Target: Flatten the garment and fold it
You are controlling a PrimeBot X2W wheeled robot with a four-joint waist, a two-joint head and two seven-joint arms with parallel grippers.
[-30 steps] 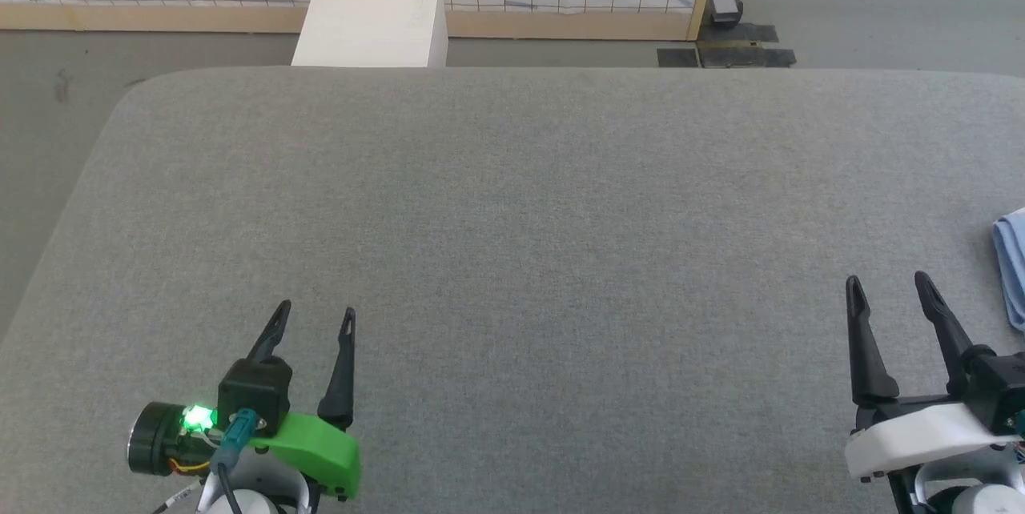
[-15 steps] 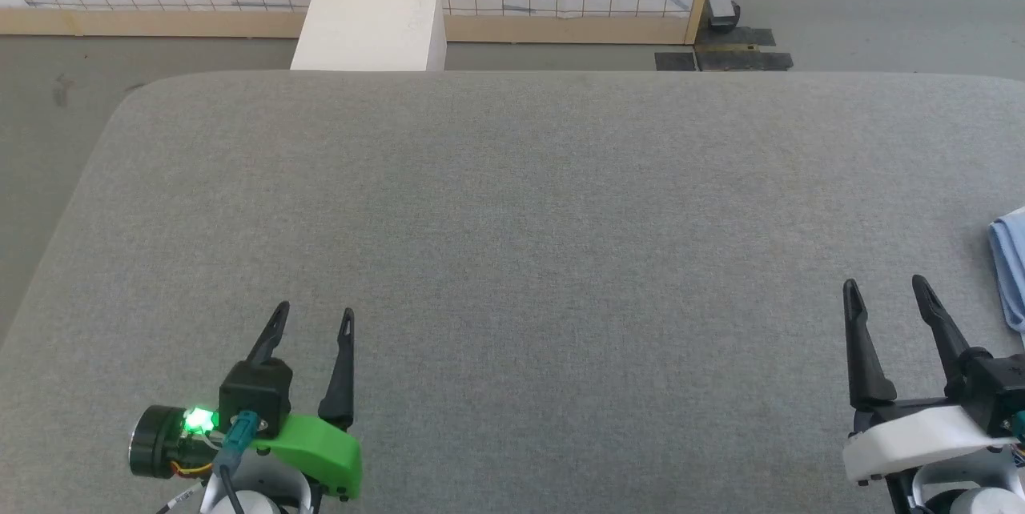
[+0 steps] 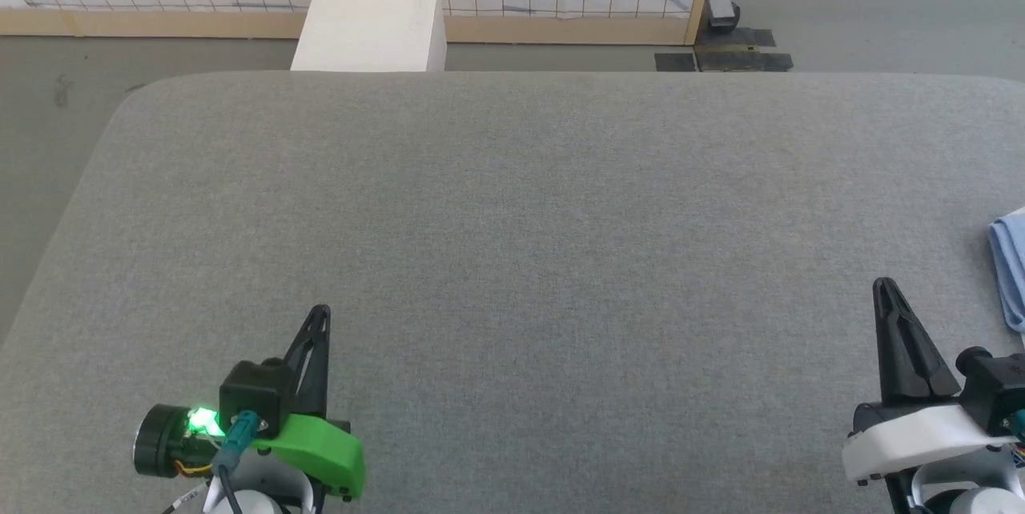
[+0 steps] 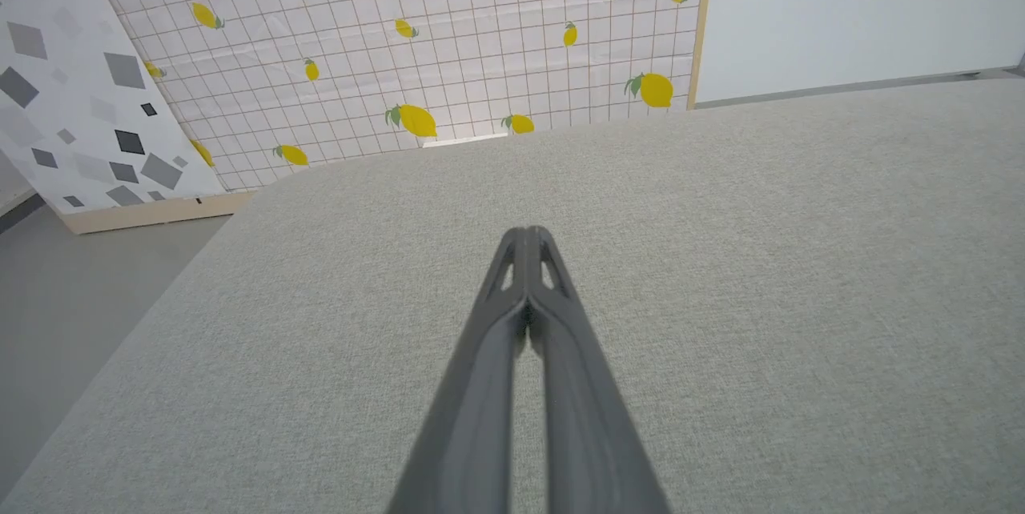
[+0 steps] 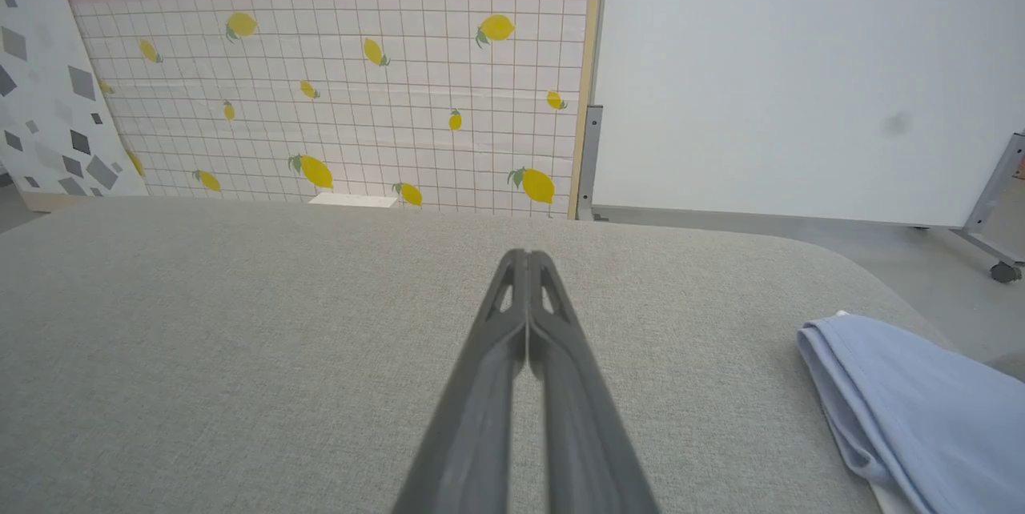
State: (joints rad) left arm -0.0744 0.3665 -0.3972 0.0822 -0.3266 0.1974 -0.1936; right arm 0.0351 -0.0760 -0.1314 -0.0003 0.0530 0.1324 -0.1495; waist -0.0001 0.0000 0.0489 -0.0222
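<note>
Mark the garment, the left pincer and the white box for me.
garment [image 5: 921,410]: right wrist view, middle of the blue fabric.
left pincer [image 3: 319,314]: head view, closed fingertips.
white box [image 3: 372,14]: head view, top face.

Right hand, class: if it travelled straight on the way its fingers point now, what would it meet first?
Probably nothing soon: the shut right hand points along the grey cushion, with the garment off to its right. Depth is unclear; it may graze the cushion.
</note>
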